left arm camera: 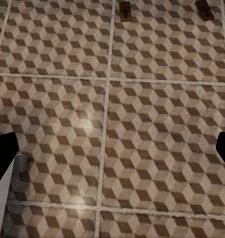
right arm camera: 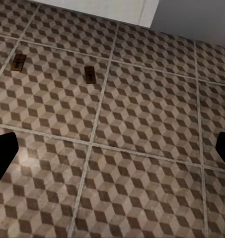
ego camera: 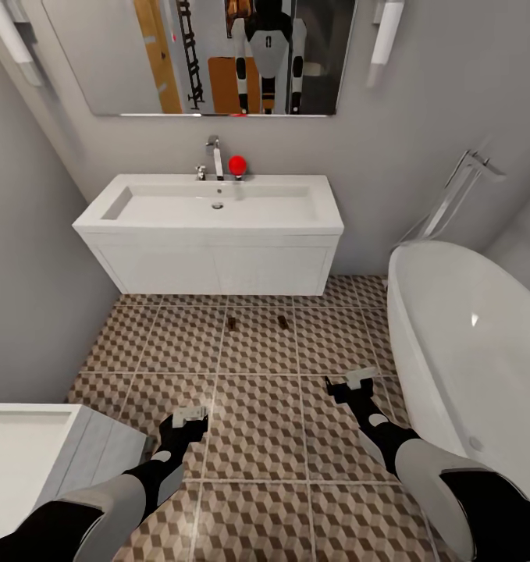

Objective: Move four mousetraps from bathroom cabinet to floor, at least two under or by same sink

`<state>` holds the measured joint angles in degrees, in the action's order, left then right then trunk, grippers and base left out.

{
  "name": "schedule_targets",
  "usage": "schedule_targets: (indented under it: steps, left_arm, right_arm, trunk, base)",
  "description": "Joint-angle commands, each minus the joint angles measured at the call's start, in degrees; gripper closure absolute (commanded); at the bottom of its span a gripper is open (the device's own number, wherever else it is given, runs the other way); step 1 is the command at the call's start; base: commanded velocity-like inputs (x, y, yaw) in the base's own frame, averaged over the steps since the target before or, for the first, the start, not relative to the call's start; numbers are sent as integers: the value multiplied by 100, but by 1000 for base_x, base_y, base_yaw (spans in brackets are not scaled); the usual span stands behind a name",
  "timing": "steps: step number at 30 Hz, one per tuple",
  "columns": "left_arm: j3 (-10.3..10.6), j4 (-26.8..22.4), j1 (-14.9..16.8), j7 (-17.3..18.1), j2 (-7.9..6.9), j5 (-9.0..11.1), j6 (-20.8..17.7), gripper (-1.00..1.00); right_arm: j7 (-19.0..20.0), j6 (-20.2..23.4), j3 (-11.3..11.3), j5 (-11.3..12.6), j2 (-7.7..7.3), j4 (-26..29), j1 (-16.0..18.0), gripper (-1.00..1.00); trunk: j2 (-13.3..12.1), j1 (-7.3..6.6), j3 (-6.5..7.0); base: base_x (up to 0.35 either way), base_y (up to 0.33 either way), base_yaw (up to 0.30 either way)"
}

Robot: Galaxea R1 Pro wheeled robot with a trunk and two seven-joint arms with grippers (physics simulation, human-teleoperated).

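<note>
Both grippers, left (ego camera: 189, 415) and right (ego camera: 357, 382), hang empty with fingers apart above the bathroom floor (ego camera: 257, 437); two mousetraps (ego camera: 231, 322) (ego camera: 282, 321) lie just before the sink (ego camera: 210, 211). Left wrist: traps (left arm camera: 124, 11) (left arm camera: 204, 9) on tile. Right wrist: traps (right arm camera: 18, 62) (right arm camera: 90, 74) near the white unit.

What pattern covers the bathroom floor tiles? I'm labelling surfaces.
Small brown, beige and white cubes on the large square floor tiles, with pale grout; clearest in the left wrist view.

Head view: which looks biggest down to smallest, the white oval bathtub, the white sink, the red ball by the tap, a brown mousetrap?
1. White oval bathtub, nearer the camera
2. White rectangular sink
3. Red ball
4. Brown wooden mousetrap
</note>
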<state>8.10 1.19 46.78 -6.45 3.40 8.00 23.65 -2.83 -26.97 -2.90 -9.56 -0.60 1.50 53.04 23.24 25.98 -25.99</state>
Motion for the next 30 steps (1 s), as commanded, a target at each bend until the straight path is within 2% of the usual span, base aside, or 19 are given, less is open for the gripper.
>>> schedule_targets:
  steps: [1,15,30]
  left_arm:
    - [51,13,6,-14,3,52,26,-100]
    - [51,13,7,-14,3,52,26,-100]
    - [51,13,8,-14,3,52,26,-100]
  right_arm:
    - [-27,-16,-26,-29,1,-6,5,-100]
    - [-36,-27,-26,-15,8,-1,5,-100]
    - [-42,-27,-26,-11,7,-1,5,-100]
  trunk:
    - [-33,-19,11]
    - [-33,-19,22]
    - [-33,-19,148]
  base:
    - [0,0,0]
    - [0,0,0]
    - [0,0,0]
